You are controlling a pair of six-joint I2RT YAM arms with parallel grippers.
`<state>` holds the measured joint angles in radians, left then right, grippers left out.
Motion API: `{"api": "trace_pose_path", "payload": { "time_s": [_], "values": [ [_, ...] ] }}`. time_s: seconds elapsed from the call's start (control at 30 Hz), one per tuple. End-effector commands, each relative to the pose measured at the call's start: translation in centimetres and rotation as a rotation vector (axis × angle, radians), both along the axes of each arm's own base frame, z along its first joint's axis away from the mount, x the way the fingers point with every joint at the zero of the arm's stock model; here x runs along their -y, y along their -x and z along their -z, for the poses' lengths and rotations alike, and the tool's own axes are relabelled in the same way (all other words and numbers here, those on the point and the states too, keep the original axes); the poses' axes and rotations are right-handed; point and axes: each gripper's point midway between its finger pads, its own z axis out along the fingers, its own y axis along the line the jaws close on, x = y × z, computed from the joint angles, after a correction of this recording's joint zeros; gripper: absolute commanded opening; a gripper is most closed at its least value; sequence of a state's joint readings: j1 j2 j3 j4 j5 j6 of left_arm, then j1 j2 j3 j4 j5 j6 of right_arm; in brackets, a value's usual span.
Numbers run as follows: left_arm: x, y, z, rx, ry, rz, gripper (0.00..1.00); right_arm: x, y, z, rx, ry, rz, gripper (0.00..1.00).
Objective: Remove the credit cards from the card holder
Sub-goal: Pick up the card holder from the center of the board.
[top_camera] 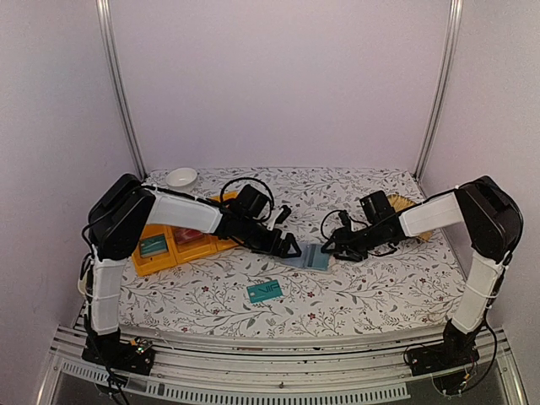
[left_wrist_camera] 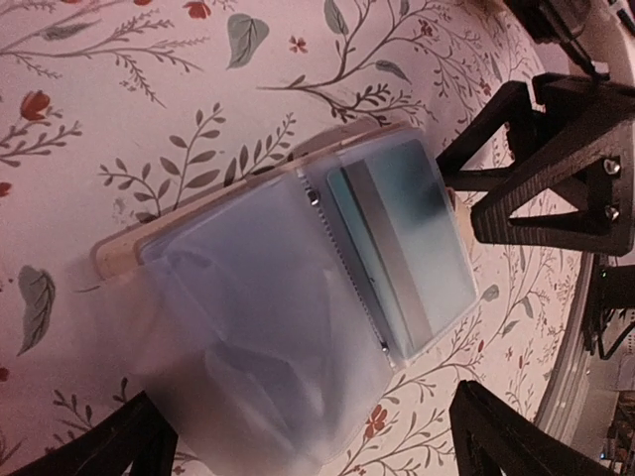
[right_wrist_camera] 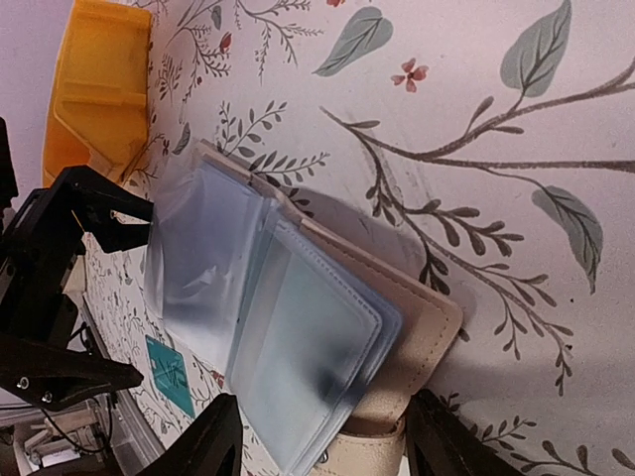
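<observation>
holder [top_camera: 309, 258] lies open on the worktop [top_camera: 380, 287], dead centre between the two arms, whitish cover down and cloudy leaves fanned up. at least one card [left_wrist_camera: 402, 248] is in a sleeve. it looks teal with a dark stripe and sits on the leaf nearest the right arm. a loose teal card [top_camera: 264, 291] lies on the worktop just in front of the holder. the bins [top_camera: 169, 245] off to the left seem to have a teal one and a red one in them. so I'd call this midway: some out, at least one to go.

left fingers [left_wrist_camera: 516, 436] are spread wide either side of a floppy leaf, pinching nothing. right fingers [right_wrist_camera: 213, 446] are spread too, straddling the cover's corner, with no grip that I can see.

next move as I read it: one side pins the cover and the other nips the card's edge and slides it out. those leaves are soft, so the whole thing may drag if nothing holds it. can't tell which end the sleeve opens.
</observation>
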<state>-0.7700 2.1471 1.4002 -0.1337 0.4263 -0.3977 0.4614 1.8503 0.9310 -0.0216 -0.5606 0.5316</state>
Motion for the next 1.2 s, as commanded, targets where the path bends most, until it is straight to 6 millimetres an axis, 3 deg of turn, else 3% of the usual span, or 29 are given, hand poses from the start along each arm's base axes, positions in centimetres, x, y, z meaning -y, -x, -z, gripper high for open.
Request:
{"api": "trace_pose_path", "payload": {
  "time_s": [0.0, 0.23, 0.33, 0.43, 0.6, 0.77, 0.9, 1.03, 1.1, 1.17],
  "values": [
    [1.5, 1.3, 1.2, -0.131, 0.118, 0.032, 0.94, -0.3, 0.6, 1.0, -0.046, -0.032, -0.010, 0.58],
    [3.5, 2.5, -1.8, -0.115, 0.281, 0.114, 0.71, -1.4, 0.6, 0.1, -0.040, -0.112, -0.030, 0.57],
    [4.0, 2.5, -1.9, -0.110, 0.296, 0.125, 0.61, -1.6, 0.6, -0.1, -0.043, -0.128, -0.037, 0.54],
    [4.3, 2.5, -1.6, -0.121, 0.309, 0.129, 0.51, -2.2, 0.9, -1.3, -0.028, -0.185, -0.065, 0.41],
    [4.4, 2.6, -2.2, -0.090, 0.322, 0.127, 0.58, -3.9, 2.0, -4.0, -0.008, -0.300, -0.149, 0.07],
    [3.4, 2.7, -2.9, -0.037, 0.293, 0.131, 0.68, -4.3, 2.8, -7.1, 0.062, -0.361, -0.203, 0.02],
    [1.9, 3.7, -6.6, 0.100, 0.306, 0.182, 0.78, -4.1, 3.8, -11.9, 0.194, -0.390, -0.265, 0.02],
    [0.2, 6.2, -14.0, 0.309, 0.445, 0.272, 0.91, -3.3, 5.8, -16.8, 0.351, -0.367, -0.356, 0.02],
    [-0.7, 7.7, -16.9, 0.393, 0.506, 0.304, 0.98, -3.0, 7.1, -19.0, 0.437, -0.346, -0.408, 0.02],
    [-1.5, 9.3, -19.2, 0.464, 0.555, 0.339, 0.98, -2.8, 8.9, -21.5, 0.524, -0.349, -0.467, 0.02]
  ]
}}
